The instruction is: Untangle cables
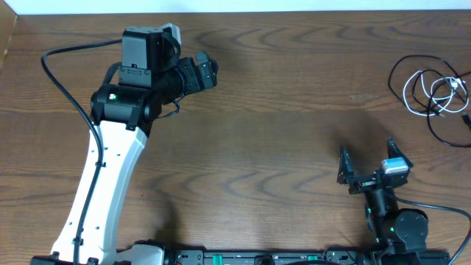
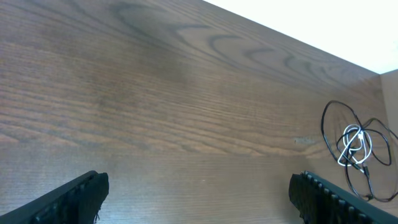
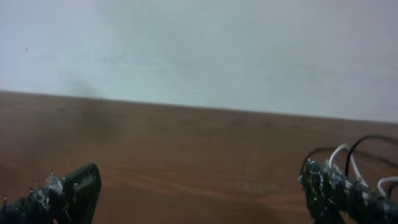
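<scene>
Nothing readable in any of the views, honestly. Closest thing is a faint pale mark (image 2: pixel 305 141) on the bench (image 2: pixel 186 93), over near the cables (image 2: pixel 357 149). It might be printed lettering, but it's way too blurry and small to make out.

Left gripper (image 2: pixel 199 194) hangs near the tabletop's far edge, right gripper (image 1: pixel 368 160) near the front-right corner, both jaws spread wide.
</scene>
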Available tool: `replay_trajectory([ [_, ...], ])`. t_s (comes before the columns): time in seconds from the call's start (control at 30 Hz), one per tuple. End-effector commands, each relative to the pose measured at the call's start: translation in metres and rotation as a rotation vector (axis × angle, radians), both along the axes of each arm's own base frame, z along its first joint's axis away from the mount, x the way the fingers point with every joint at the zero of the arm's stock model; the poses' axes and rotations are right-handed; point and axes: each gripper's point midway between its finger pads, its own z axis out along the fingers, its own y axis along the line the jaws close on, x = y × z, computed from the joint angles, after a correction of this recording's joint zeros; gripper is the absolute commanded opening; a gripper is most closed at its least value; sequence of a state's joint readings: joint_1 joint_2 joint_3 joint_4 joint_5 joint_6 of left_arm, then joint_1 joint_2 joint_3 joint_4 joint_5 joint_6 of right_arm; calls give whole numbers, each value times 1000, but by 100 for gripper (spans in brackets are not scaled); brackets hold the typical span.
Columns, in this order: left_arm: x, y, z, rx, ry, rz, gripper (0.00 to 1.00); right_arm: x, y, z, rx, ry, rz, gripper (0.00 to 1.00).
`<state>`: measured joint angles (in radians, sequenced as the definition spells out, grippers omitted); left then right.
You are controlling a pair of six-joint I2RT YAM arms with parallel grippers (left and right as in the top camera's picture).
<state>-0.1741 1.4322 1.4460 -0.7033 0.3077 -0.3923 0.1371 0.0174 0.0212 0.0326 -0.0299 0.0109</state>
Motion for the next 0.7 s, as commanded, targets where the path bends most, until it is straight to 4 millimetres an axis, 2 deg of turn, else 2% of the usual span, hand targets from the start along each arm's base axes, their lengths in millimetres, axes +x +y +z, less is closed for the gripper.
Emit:
replay_trajectory([
  [0.0, -1, 1, 3, 10, -12, 2, 98, 0, -1, -20, -18, 61, -7, 99],
  [0.07, -1, 1, 3, 10, -12, 2, 98, 0, -4, -32, -30, 112, -24, 99],
  [0.67, -1, 1, 3, 10, -12, 2, 98, 0, -4, -32, -51, 106, -24, 99],
])
